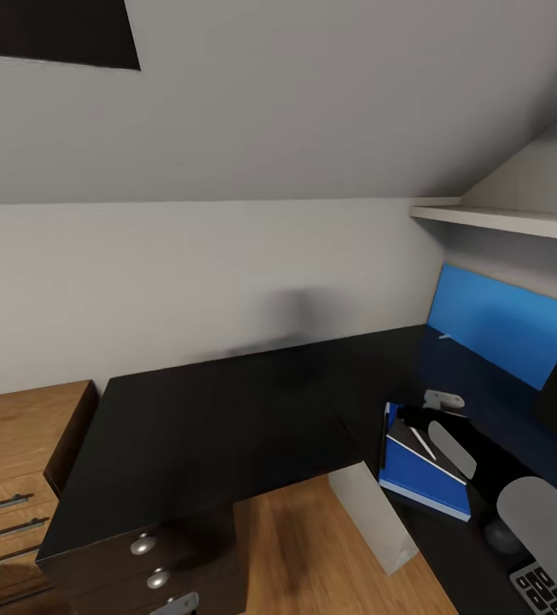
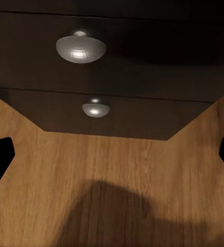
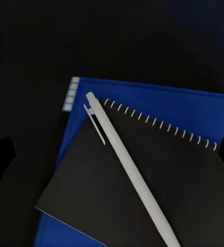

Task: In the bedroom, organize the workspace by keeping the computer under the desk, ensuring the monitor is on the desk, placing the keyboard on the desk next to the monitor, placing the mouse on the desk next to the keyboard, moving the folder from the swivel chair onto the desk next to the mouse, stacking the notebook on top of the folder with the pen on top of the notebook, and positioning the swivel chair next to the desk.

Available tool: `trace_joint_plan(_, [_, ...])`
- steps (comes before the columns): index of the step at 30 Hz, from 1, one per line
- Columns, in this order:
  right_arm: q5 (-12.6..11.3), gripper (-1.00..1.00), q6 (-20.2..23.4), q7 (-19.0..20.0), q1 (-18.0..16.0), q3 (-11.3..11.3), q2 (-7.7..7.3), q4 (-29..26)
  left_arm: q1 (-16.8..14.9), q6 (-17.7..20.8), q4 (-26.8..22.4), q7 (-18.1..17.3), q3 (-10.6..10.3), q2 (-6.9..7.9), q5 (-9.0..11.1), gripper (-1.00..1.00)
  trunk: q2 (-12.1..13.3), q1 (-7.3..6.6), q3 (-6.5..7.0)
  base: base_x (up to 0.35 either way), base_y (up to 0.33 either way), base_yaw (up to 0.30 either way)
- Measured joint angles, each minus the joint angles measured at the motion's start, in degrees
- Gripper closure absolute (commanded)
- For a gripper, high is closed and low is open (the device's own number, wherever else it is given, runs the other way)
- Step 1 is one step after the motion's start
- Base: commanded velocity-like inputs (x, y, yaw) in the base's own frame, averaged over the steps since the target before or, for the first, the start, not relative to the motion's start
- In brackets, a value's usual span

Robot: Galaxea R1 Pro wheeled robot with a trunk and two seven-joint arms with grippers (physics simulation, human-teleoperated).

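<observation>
The blue folder (image 1: 424,489) lies on the black desk (image 1: 219,427), on its right wing. The black spiral notebook (image 3: 142,185) rests on the folder (image 3: 158,100), and the white pen (image 3: 127,164) lies slantwise across the notebook. My right gripper (image 3: 112,154) hovers open just above this stack, holding nothing; in the head view it (image 1: 415,418) hangs over the stack's far end. The keyboard (image 1: 552,589) peeks in at the desk's near right corner. A dark rounded mouse (image 1: 501,536) sits between it and the folder. My left gripper (image 2: 112,154) is open, low before the desk drawers (image 2: 117,62).
A wide flat panel with a blue face (image 1: 496,325), seemingly a backing board, stands at the desk's back right under a white shelf (image 1: 501,220). A wooden chest (image 1: 14,478) adjoins the desk's left end. A white leg (image 1: 372,521) props the inner corner. Sloped ceiling hangs overhead.
</observation>
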Motion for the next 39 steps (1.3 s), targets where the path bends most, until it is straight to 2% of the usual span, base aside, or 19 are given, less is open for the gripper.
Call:
trace_joint_plan(7, [0.0,-1.00,0.0,-0.4,0.1,0.0,-0.19,-3.6,0.0,0.0,1.2,-0.1,0.0,0.00,0.0,-1.00,0.0,0.00,0.00,0.000,0.000,0.000])
trace_joint_plan(10, [-0.2,-1.00,0.1,-3.7,1.4,0.1,-1.31,-10.9,0.0,0.0,1.7,-0.1,0.0,0.00,-0.1,-1.00,0.0,0.00,0.00,0.000,0.000,0.000])
trace_joint_plan(11, [-0.3,-1.00,0.2,-5.9,2.6,0.1,-1.60,-13.9,0.0,0.0,1.7,-0.1,0.0,0.00,-0.1,-1.00,0.0,0.00,0.00,0.000,0.000,0.000])
trace_joint_plan(14, [-0.4,-1.00,0.2,-9.6,5.2,0.2,-1.90,-18.9,0.0,0.0,1.8,-0.1,0.0,0.00,-0.1,-1.00,0.0,0.00,0.00,0.000,0.000,0.000])
trace_joint_plan(15, [-0.5,-1.00,0.3,-13.5,7.8,0.2,-2.05,-24.8,0.0,0.0,1.8,-0.1,0.0,0.00,-0.1,-1.00,0.0,0.00,0.00,0.000,0.000,0.000])
trace_joint_plan(17, [-0.5,-1.00,1.0,-17.7,10.7,0.3,-2.14,-31.5,0.0,0.0,1.9,-0.1,0.0,0.00,0.0,-1.00,0.0,0.00,0.00,0.000,0.000,0.000])
trace_joint_plan(20, [-0.6,-1.00,2.1,-21.1,13.0,0.4,-2.13,-36.8,0.0,0.0,1.9,-0.1,0.0,0.03,0.0,-1.00,0.0,0.00,0.00,0.000,0.000,0.000])
trace_joint_plan(25, [-0.7,-1.00,3.7,-24.6,16.5,0.7,-1.99,-44.7,0.0,0.0,1.9,-0.2,0.1,0.13,0.1,-1.00,0.0,0.00,0.00,0.000,0.000,0.000])
trace_joint_plan(31, [-0.7,-1.00,3.8,-25.2,17.5,1.1,-1.74,-46.4,0.0,-0.1,2.0,0.0,0.1,0.11,0.1,-1.00,0.0,0.00,0.00,0.000,0.000,0.000])
trace_joint_plan(33, [-0.7,-1.00,3.8,-25.2,17.6,1.2,-1.51,-46.6,0.0,-0.1,2.0,0.0,0.2,0.13,0.2,-1.00,0.0,0.00,0.00,-0.017,0.000,0.000])
trace_joint_plan(34, [-0.7,-1.00,3.8,-25.4,17.7,1.3,-0.82,-46.9,0.0,-0.1,2.0,-0.1,0.2,0.17,0.2,-1.00,0.0,0.01,0.00,-0.076,0.000,0.000])
trace_joint_plan(39, [-0.7,-1.00,3.8,-25.4,17.7,1.4,-0.57,-46.9,0.0,-0.1,2.0,0.0,0.2,0.18,0.2,-1.00,0.0,0.03,0.00,-0.211,0.000,0.000])
